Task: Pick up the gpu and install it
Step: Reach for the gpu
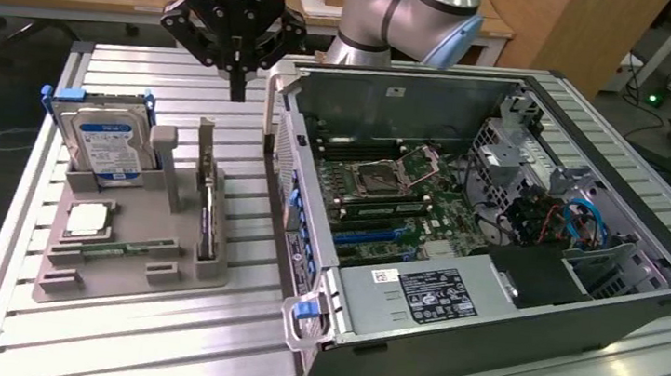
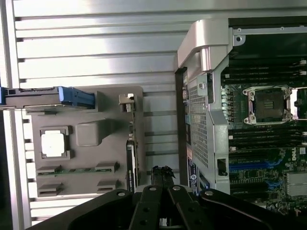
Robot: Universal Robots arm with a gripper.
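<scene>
The pincer (image 1: 237, 92) hung high over the aluminium table (image 1: 169, 348), and its two fingers were pressed tight together, pinching nothing at all. From the wrist view the same story: dark fingertips of the pincer (image 2: 163, 173) met in one closed point, with bare air beneath them.

Down below the pincer, a shade toward the exterior view's left, the gpu (image 1: 206, 217) stood on its edge in a slot of the grey holder (image 1: 113, 282). It was upright, untouched and well clear of the fingertips. Looking straight down, the gpu (image 2: 130, 165) showed as a thin dark strip in the holder (image 2: 86, 189), near the line of the closed tips but apart from them.

Further out from the pincer on that same side, past the gpu, the blue-labelled hard drive (image 1: 108, 150) sat upright in its own cradle. Nearby a silver square chip (image 1: 88, 218) lay flat in the holder and a narrow green memory stick (image 1: 135, 248) stood on its edge.

On the pincer's other side, toward the exterior view's right and lower down, the computer case (image 1: 460, 313) lay open on the table. Its motherboard (image 1: 395, 218) was exposed, and the processor socket (image 2: 266, 105) was plain to see from the wrist.
</scene>
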